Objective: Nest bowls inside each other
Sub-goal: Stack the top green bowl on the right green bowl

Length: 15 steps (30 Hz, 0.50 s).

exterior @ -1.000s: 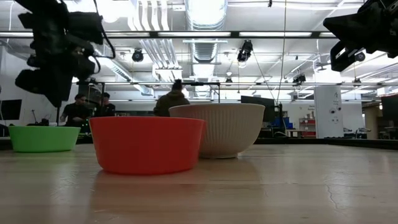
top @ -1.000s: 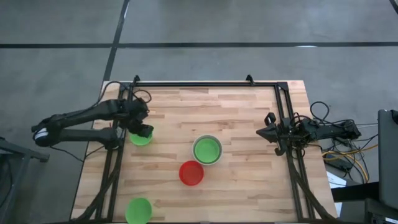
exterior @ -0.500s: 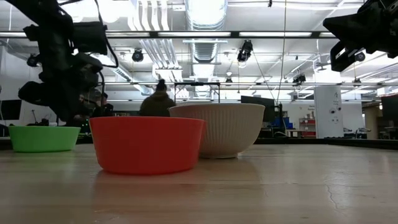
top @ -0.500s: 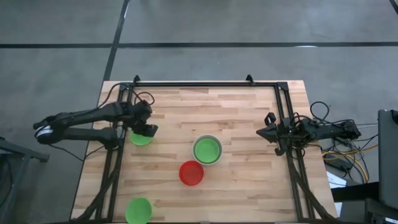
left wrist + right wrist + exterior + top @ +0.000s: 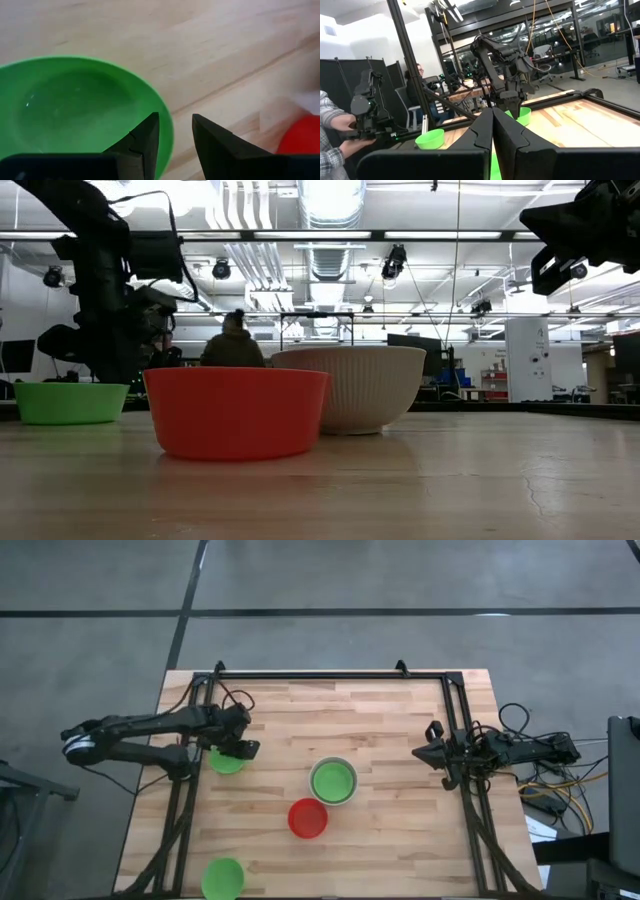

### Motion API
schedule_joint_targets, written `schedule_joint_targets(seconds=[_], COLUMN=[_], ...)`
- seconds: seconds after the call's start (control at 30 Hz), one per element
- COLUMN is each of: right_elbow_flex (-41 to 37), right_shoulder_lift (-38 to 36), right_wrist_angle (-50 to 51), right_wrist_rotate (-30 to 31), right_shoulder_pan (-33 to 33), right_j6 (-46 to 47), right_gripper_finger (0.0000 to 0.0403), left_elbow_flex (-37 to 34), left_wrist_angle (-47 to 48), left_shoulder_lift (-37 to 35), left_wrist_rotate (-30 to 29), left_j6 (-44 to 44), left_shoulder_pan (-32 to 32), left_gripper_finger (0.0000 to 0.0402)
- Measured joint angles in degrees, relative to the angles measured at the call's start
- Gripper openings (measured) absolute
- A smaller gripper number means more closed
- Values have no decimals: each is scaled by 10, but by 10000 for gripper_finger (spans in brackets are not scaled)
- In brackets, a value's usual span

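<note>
Over the left side of the table (image 5: 400, 720), the left gripper (image 5: 175, 142) hangs with its fingers parted, one on either side of the rim of a green bowl (image 5: 225, 762); whether they touch the rim cannot be told. That bowl sits empty on the wood. Toward the middle, the pale ribbed bowl (image 5: 352, 388) holds a second green bowl (image 5: 332, 781), with the red bowl (image 5: 308, 818) just beside it and empty. A third green bowl (image 5: 222, 878) stands alone at the near left corner. At the right edge, the right gripper (image 5: 492, 131) waits with its fingers pressed together, holding nothing.
</note>
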State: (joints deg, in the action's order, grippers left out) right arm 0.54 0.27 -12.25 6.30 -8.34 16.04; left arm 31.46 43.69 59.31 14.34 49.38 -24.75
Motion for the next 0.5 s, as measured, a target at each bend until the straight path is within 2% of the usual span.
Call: schedule_joint_targets(seconds=[0.5], right_elbow_flex=[0], right_shoulder_lift=[2], right_wrist_angle=[0], right_wrist_rotate=[0], right_shoulder_pan=[0], right_j6=[0], right_gripper_finger=[8], left_elbow_flex=[0], left_wrist_angle=[-13], left_shoulder_lift=[65], left_wrist_rotate=[0], left_j6=[4], left_shoulder_pan=[2], left_gripper_finger=[122])
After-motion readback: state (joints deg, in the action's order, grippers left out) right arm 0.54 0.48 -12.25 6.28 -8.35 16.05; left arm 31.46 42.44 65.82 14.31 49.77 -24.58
